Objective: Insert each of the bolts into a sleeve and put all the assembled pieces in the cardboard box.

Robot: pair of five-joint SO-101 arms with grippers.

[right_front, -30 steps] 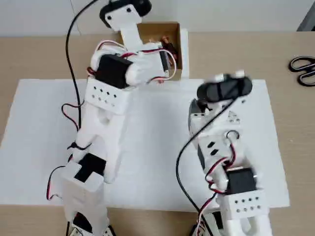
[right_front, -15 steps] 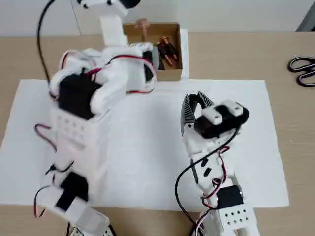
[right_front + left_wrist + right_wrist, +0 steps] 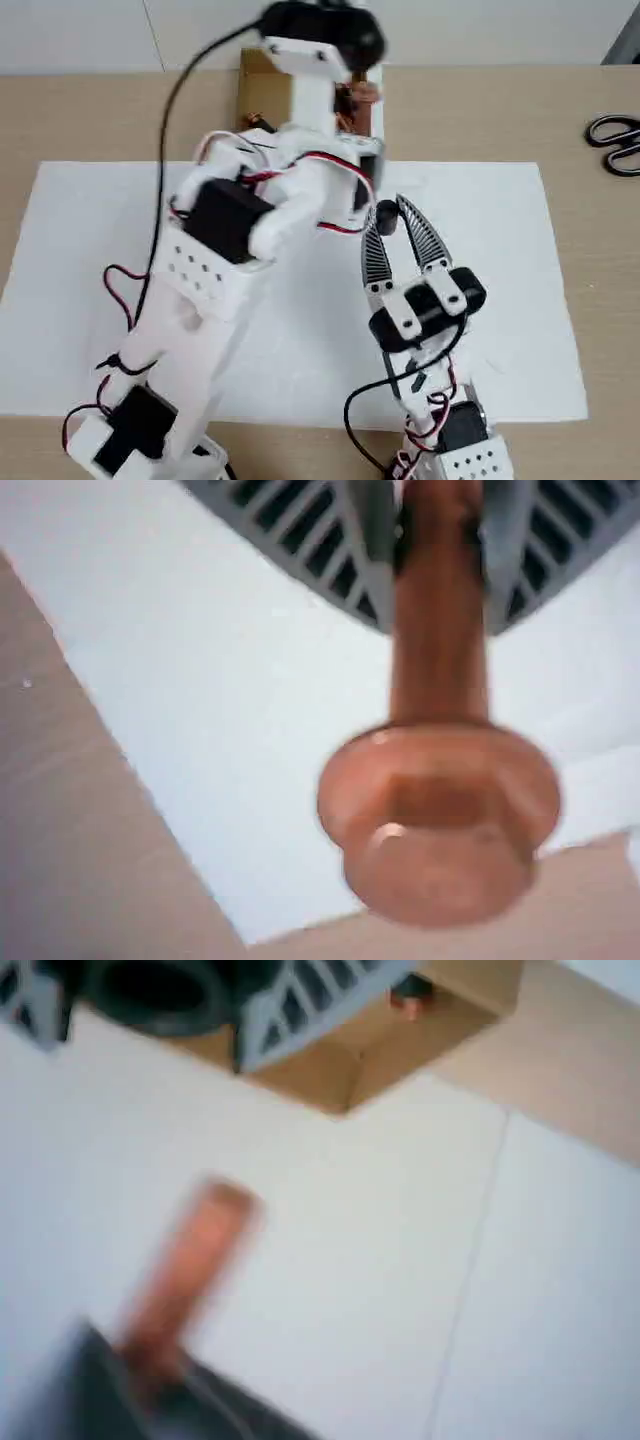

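Observation:
My left gripper (image 3: 440, 540) is shut on the shaft of a copper bolt (image 3: 440, 810), whose wide head points away from the fingers. In the high view this bolt (image 3: 366, 93) hangs by the right wall of the cardboard box (image 3: 262, 88), under the left arm's wrist. My right gripper (image 3: 389, 211) is shut on a black sleeve (image 3: 386, 217) over the white sheet, a little in front of the box. The right wrist view looks past the sleeve (image 3: 160, 990) to the copper bolt (image 3: 190, 1260) and the box (image 3: 400, 1050), with another bolt (image 3: 408, 1000) inside.
A white paper sheet (image 3: 90, 250) covers the middle of the wooden table. Black-handled scissors (image 3: 615, 140) lie at the far right edge. The left arm stretches diagonally across the sheet from the near left corner to the box.
The left arm swung right with the bolt, from the box's left side to its right side. The right arm tilted its gripper up, keeping the sleeve in front of the box.

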